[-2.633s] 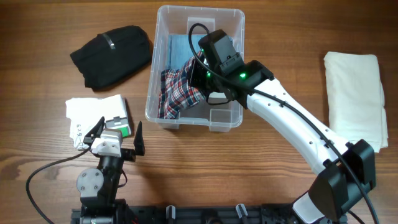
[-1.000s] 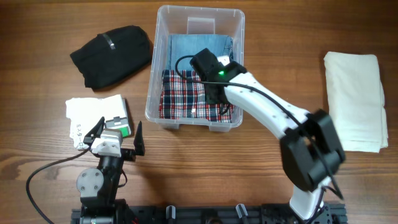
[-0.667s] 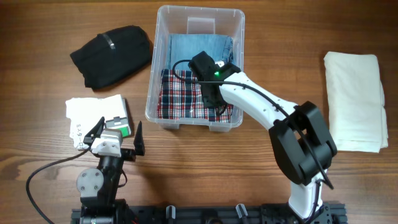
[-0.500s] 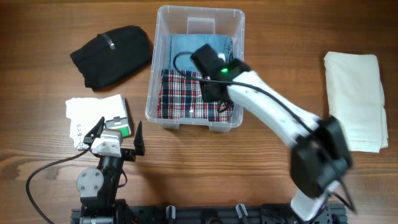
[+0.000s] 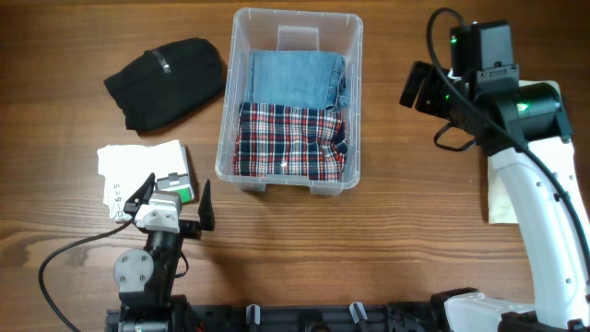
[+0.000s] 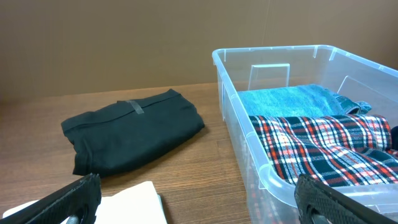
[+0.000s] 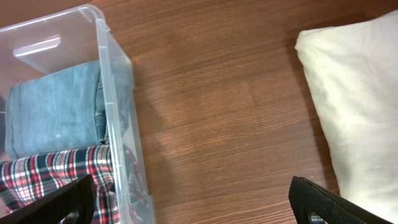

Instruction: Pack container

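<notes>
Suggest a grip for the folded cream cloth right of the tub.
The cream cloth lies flat and thick. Its long edge facing the tub is rounded, with bare table beside it. I'd bring the right gripper straight down there, so one finger can probably slip under that edge.

Robot lab bench: wooden table (image 5: 369,240), plain brown wall (image 6: 124,43), black mounting rail (image 5: 304,318), trailing cable (image 5: 74,249).

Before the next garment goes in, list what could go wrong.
The plaid garment and denim garment already cover the floor of the container, so the large cream garment may bulge over the rim. The open right gripper might pinch only its top layer, unfolding it.
</notes>
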Controlling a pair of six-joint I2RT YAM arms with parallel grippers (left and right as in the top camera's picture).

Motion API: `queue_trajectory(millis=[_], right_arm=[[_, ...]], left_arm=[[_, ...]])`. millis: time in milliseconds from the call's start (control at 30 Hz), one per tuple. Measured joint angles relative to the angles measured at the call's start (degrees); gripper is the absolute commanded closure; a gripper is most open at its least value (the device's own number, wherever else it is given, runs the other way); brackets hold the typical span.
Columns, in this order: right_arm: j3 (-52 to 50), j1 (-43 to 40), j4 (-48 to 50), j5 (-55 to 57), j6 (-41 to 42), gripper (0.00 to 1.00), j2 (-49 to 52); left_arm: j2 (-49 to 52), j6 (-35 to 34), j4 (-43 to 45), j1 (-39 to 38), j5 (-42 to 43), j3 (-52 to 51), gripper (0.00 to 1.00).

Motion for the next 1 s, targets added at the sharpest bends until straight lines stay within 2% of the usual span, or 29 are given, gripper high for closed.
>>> queue_trajectory(millis=[500,633,700,833,967,1000], right_arm=[[0.0,-0.2,0.0,0.0,-0.4,0.0,0.1],[0.0,-0.2,0.0,0.0,-0.4,0.0,0.1],[0.0,-0.2,0.0,0.0,-0.5,0.0,0.1],[0.0,-0.2,0.0,0.0,-0.5,0.0,0.1],[0.0,-0.2,-0.1,0.0,-0.7,0.0,0.1],[0.0,-0.2,0.0,0.0,-0.7,0.0,0.1]], left_arm=[[0.0,0.0,0.6,0.0,0.5,0.0,0.0],[0.0,-0.5,1.7,0.0,10.1,0.0,0.0],[0.0,-3.8,0.3,0.0,13.1,1.2,0.0],[0.6,-9.6,-8.5,0.0,11.5,12.9,0.0],[7.1,-11.5,-20.6,0.0,6.1,32.3,0.0],[12.2,-11.8,-24.4,0.0,4.2,40.9,0.0]])
